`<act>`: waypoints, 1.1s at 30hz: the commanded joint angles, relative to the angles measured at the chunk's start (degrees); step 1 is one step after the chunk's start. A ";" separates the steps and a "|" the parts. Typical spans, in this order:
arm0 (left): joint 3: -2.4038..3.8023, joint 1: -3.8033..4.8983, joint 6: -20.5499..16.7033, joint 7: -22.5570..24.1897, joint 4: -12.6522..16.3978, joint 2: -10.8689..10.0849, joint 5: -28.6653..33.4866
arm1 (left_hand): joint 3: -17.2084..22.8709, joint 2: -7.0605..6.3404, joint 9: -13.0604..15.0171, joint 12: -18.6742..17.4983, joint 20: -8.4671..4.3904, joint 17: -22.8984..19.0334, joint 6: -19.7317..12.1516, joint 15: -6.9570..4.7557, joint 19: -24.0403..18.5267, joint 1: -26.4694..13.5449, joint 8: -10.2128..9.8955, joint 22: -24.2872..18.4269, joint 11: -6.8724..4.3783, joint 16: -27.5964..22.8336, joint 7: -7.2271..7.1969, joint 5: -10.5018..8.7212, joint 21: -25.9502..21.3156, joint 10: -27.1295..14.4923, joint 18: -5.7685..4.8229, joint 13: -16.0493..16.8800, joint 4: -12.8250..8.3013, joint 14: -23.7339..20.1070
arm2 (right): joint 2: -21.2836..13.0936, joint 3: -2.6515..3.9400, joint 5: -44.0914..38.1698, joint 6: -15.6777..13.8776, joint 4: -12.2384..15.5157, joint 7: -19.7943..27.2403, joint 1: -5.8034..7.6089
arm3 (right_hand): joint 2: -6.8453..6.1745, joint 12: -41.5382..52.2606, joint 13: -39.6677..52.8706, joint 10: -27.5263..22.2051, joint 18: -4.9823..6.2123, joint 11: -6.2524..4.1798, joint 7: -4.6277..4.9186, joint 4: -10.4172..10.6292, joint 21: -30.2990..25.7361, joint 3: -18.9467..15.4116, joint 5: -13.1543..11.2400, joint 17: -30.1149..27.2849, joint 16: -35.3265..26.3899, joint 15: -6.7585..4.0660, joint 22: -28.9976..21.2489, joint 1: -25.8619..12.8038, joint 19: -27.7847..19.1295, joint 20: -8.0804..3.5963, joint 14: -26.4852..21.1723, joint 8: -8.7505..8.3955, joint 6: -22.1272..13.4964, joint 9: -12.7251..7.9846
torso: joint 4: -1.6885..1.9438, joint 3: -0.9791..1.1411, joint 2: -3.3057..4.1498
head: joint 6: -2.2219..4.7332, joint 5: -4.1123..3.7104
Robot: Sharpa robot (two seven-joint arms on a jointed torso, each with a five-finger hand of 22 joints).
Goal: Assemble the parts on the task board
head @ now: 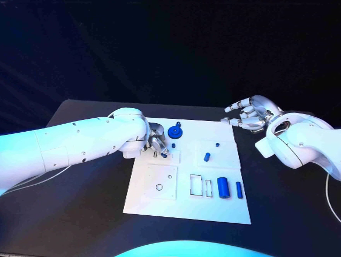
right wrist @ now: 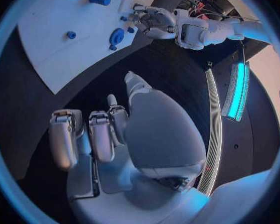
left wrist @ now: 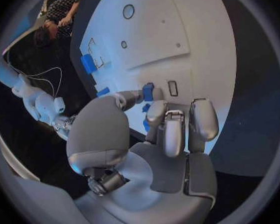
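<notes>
Near the task board's (head: 187, 206) near right corner, two blue cylinders (head: 224, 188) are being seen lying flat beside rectangular cut-outs. A small blue peg (head: 206, 157) is lying mid-board. At the far left edge, a small blue part (left wrist: 148, 91) is being pinched in the left hand (head: 156, 142), beside a round blue piece (head: 175, 131). Off the far right corner, above the bench (head: 85, 187), the right hand (head: 250, 113) is being held empty, fingers (right wrist: 101, 134) apart.

Before me lies a black desk (head: 85, 198), its surface dark and matte, reaching past the white plate on every side; a thin pale cable (head: 43, 179) trails across it on my left side; behind the desk hangs a dark curtain (head: 170, 48); beyond the desk's edge stands a glowing cyan light strip (right wrist: 237, 90).
</notes>
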 commanded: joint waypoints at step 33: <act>-0.31 -0.33 1.24 0.31 -0.24 0.67 1.08 | -2.98 0.02 0.48 0.24 -0.61 15.07 4.06 -1.01 0.76 -6.91 -1.31 0.33 -0.53 0.34 -2.31 -1.78 -0.10 1.15 -0.99 1.40 -2.95 6.05 | -0.06 0.00 -0.47 0.52 -0.02 0.52 -0.10 | 0.07 -0.31 4.63 -0.40 0.94 -0.04 0.04 0.03 -0.45 0.40 0.20 10.34 -0.43 -0.04 11.99 -0.74 3.18 0.11 4.83 0.36 0.41 -0.15 | 0.03 -0.04 -0.03 | -0.15 -0.36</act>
